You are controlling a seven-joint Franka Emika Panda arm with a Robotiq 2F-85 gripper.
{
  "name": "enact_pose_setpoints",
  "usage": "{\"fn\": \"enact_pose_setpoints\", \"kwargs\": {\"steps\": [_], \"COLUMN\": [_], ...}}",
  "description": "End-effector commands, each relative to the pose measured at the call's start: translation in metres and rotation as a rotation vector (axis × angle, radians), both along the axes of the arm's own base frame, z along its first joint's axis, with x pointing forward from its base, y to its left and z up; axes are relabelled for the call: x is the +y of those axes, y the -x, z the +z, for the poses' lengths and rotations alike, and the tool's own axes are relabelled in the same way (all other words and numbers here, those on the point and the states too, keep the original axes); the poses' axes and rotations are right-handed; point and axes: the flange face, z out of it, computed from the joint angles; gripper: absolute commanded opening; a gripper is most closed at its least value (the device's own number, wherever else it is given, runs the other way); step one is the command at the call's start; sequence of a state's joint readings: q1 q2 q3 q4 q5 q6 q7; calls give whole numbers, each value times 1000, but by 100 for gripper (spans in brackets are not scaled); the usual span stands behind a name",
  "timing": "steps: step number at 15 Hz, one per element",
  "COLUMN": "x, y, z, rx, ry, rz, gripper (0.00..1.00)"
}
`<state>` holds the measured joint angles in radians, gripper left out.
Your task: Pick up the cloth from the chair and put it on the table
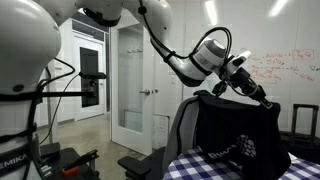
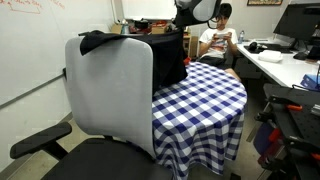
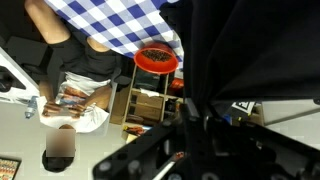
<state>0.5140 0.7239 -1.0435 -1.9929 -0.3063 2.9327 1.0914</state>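
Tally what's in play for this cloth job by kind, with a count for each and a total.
black cloth: 1
office chair: 1
table, under a blue-and-white checkered tablecloth: 1
gripper: 1
Total: 4

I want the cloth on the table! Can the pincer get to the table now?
Probably yes. The pincer hangs well above the table and seems to grip the cloth. Nothing but the dangling cloth lies between them.
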Motion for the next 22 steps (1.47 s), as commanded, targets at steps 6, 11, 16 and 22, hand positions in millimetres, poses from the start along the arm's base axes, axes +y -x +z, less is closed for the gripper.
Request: {"fn": "enact_pose_setpoints", "kwargs": {"steps": [6,11,16,22], "x": [12,41,107,199], "y": [83,82,51,12], "z": [21,43,86,147], "rx": [-65,-81,-115,-126], "ry": [-57,-78,-154,-271], "rz": [37,123,332,570], "gripper": [62,99,100,100]}}
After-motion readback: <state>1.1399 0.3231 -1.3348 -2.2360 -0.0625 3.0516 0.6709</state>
